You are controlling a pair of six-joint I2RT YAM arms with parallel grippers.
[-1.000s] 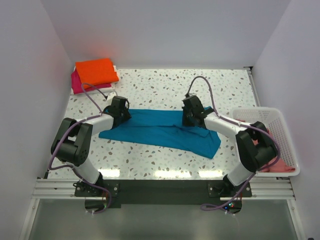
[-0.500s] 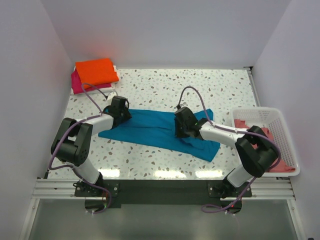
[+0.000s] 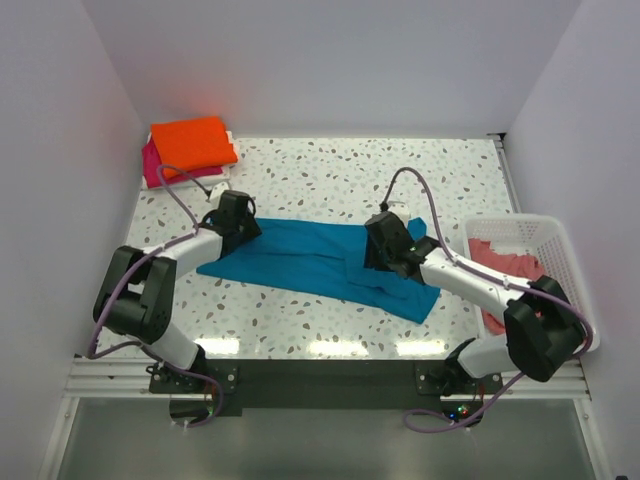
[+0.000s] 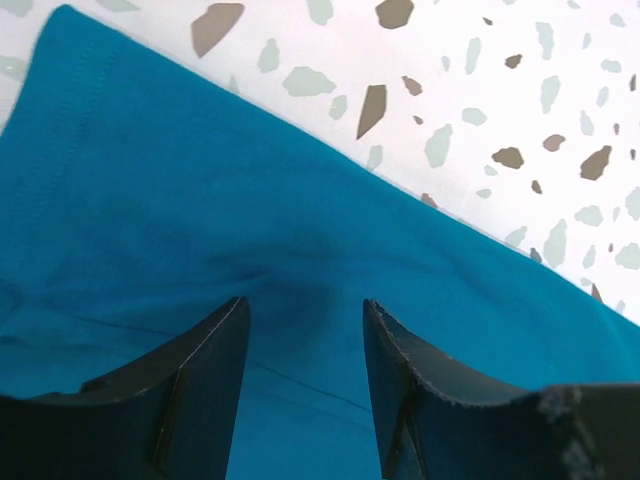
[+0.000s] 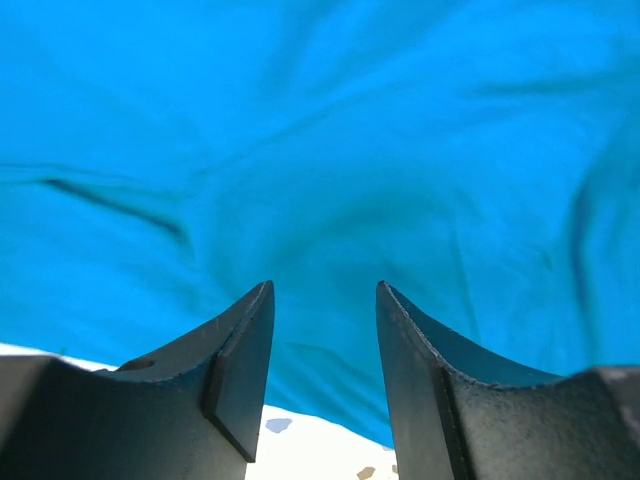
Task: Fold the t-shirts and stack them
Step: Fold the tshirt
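About half the job looks done. In the far left corner of the speckled surface (image 3: pixel 330 170), the orange t-shirt (image 3: pixel 193 142) lies folded into a neat, flat rectangle on top of the magenta t-shirt (image 3: pixel 152 168), of which only an edge shows.

The left gripper (image 4: pixel 303 305) hovers over the left end of the teal t-shirt (image 3: pixel 300 260), fingers spread and gripping nothing. This shirt lies across the middle of the surface as a long, narrow band. It seems only partly folded, and its soft matte knit is rumpled into shallow creases.

The right gripper (image 5: pixel 323 288) stands spread over the band's right part, also empty.

At the far right, the salmon t-shirt (image 3: pixel 505 262) sits bunched and unfolded in the white mesh basket (image 3: pixel 515 219).
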